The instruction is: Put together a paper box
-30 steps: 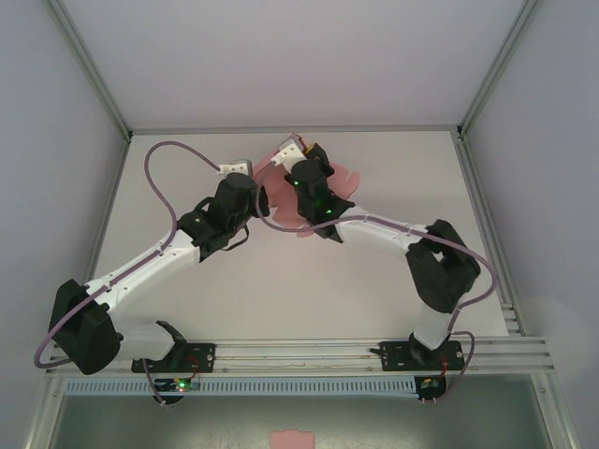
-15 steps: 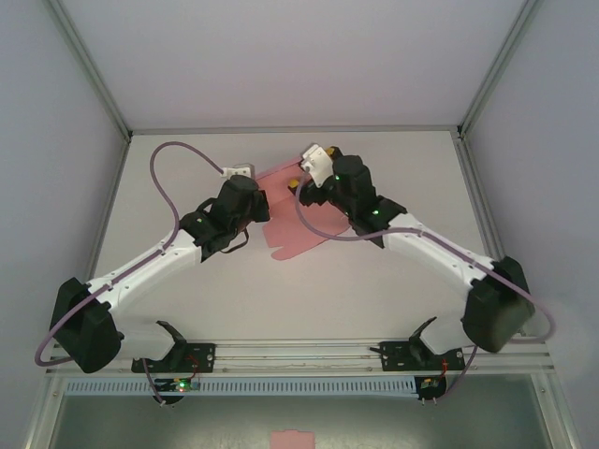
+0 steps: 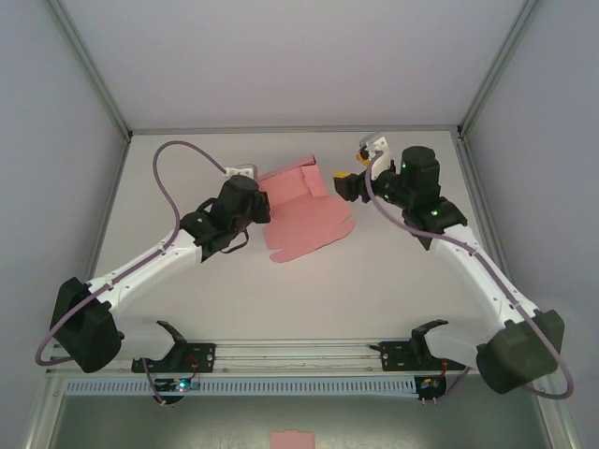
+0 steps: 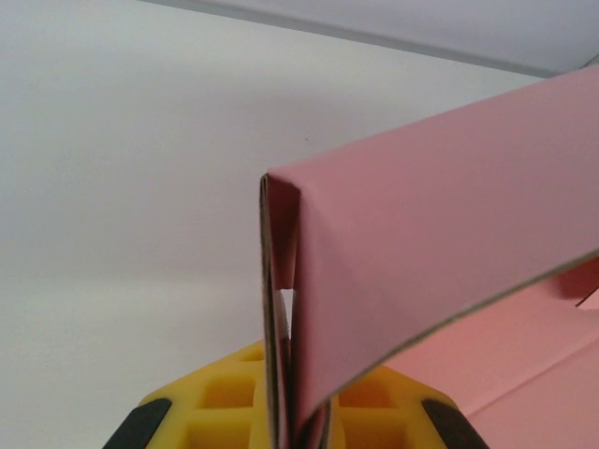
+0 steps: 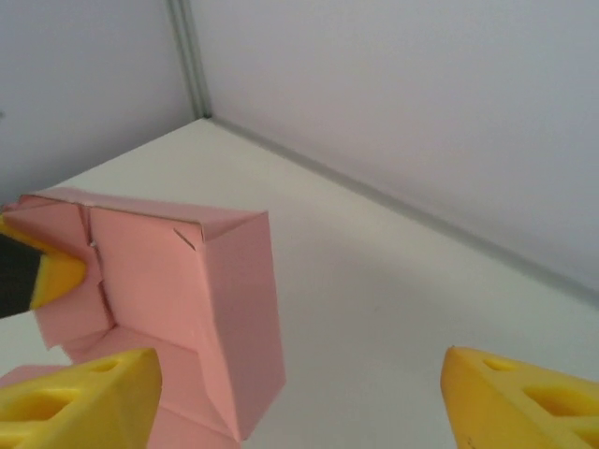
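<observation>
Locate the left gripper [image 3: 262,195] left of centre in the far half of the table [image 3: 281,309], jaws clamped tight on a doubled-over flap at the left end of the paper box [image 3: 304,220]. In the left wrist view, check the left gripper [image 4: 290,423]: yellow fingers [image 4: 225,404] pinching two layers of the paper box [image 4: 449,262], card standing on edge. Find the paper box in the middle of the far half of the table, partly folded. Note one raised wall along its far side, long axis running from the left gripper toward the far right corner, top edge pointing up. Note the rest of the sheet held up off the table, spreading toward the near edge, rounded flaps pointing near and right. Locate the right gripper [image 3: 348,182] just beside the right end of the raised wall, jaws wide apart, gripping nothing. In the right wrist view [image 5: 301,367], see both yellow fingertips [image 5: 94,398] well apart, an upright corner of the paper box [image 5: 187,281] ahead between them.
</observation>
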You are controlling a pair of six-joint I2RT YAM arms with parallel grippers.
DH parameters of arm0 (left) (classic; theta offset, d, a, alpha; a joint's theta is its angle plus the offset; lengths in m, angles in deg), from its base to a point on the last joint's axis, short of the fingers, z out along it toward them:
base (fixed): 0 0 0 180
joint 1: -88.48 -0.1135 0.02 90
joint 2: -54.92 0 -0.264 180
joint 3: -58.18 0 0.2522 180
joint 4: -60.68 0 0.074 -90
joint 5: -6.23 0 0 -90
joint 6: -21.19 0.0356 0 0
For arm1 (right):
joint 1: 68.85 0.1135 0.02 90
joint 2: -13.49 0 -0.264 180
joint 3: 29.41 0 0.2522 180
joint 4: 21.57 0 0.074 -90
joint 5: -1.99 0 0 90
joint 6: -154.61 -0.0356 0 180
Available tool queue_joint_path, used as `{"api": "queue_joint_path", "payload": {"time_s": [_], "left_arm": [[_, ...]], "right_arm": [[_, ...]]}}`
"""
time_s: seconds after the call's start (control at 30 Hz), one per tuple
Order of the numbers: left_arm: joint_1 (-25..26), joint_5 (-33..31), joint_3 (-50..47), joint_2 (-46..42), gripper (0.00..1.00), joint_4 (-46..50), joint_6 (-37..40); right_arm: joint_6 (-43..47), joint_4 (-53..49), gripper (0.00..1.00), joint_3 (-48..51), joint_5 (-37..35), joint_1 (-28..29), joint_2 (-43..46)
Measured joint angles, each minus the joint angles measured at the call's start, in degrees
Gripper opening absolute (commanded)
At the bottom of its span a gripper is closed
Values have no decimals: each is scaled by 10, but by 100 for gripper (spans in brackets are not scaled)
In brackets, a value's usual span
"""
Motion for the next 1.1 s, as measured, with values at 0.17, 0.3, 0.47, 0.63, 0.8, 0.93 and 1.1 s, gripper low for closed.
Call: {"api": "queue_joint_path", "payload": {"time_s": [0.17,0.3,0.47,0.63,0.8,0.93,1.1], "left_arm": [[0,19,0,-1,0,0,9],[0,27,0,-1,0,0,14],[1,32,0,-1,0,0,20],[1,27,0,-1,0,14,20],[1,31,3,0,0,28,12],[1,31,6,1,0,29,-5],[1,24,7,1,0,21,-23]], "right_arm": [[16,-42,72,-20,90,-1,-75],[31,-68,67,-56,110,-1,-121],[48,-85,37,-95,100,16,-153],[64,-103,8,-125,-26,62,-177],[72,-83,0,-132,-249,134,-201],[96,-50,0,-148,-442,187,-236],[146,11,0,-156,-576,219,-278]]}}
